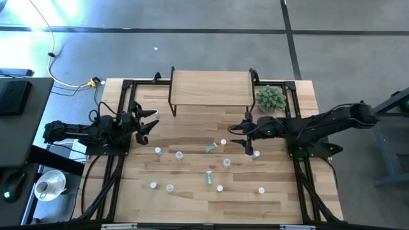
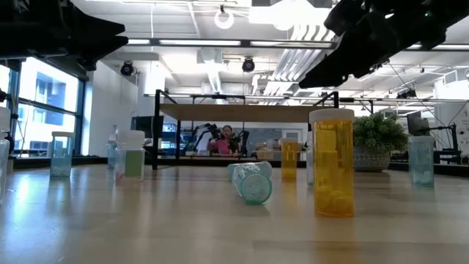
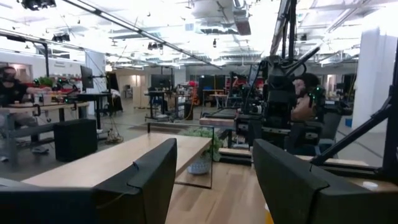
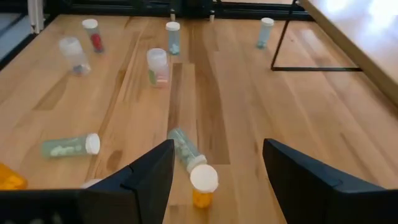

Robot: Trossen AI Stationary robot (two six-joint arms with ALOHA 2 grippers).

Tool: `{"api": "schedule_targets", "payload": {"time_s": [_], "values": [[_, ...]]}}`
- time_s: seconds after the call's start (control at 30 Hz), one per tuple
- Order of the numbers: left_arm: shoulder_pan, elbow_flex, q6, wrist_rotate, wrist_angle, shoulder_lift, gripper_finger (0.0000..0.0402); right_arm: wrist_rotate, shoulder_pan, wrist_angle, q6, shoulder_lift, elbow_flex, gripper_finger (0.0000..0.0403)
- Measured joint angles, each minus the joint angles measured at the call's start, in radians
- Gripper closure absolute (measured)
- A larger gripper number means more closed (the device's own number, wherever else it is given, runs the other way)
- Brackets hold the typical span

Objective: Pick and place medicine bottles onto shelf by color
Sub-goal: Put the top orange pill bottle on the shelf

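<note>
Several small medicine bottles with white caps are scattered over the tabletop. Most stand upright; a green one [image 1: 211,148] and another green one [image 1: 209,177] lie on their sides. The shelf [image 1: 211,88] stands on thin black legs at the far middle, with nothing on its board. My right gripper [image 1: 238,135] hangs open above the table right of the middle. In its wrist view an upright orange bottle [image 4: 202,185] stands below the gap between its fingers [image 4: 217,168], untouched. My left gripper [image 1: 153,121] is open at the left, raised above the table and aimed across it [image 3: 214,174].
A spiky green plant ball [image 1: 271,98] sits beside the shelf's right end. Black frame rails [image 1: 118,153] run along the table's left and right sides. In the low view a tall orange bottle [image 2: 333,165] and a lying green one [image 2: 253,182] stand nearest.
</note>
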Motion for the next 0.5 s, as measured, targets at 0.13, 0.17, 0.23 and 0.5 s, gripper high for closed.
{"api": "schedule_targets", "payload": {"time_s": [0.13, 0.17, 0.23, 0.5], "values": [[0.0, 0.0, -0.023, 0.0, 0.0, 0.0, 0.0202, -0.042, -0.02, 0.04, -0.001, 0.078, 0.0, 0.0167], [0.0, 0.0, -0.023, 0.0, 0.0, 0.0, 0.0202, -0.055, -0.026, 0.046, -0.001, 0.098, 0.0, 0.0167], [0.0, 0.0, -0.023, 0.0, 0.0, 0.0, 0.0202, -0.091, -0.039, 0.074, -0.002, 0.142, 0.0, 0.0167], [0.0, 0.0, 0.04, 0.0, 0.003, 0.0, 0.0202, -0.157, -0.072, 0.192, 0.002, 0.276, 0.0, 0.0167]]}}
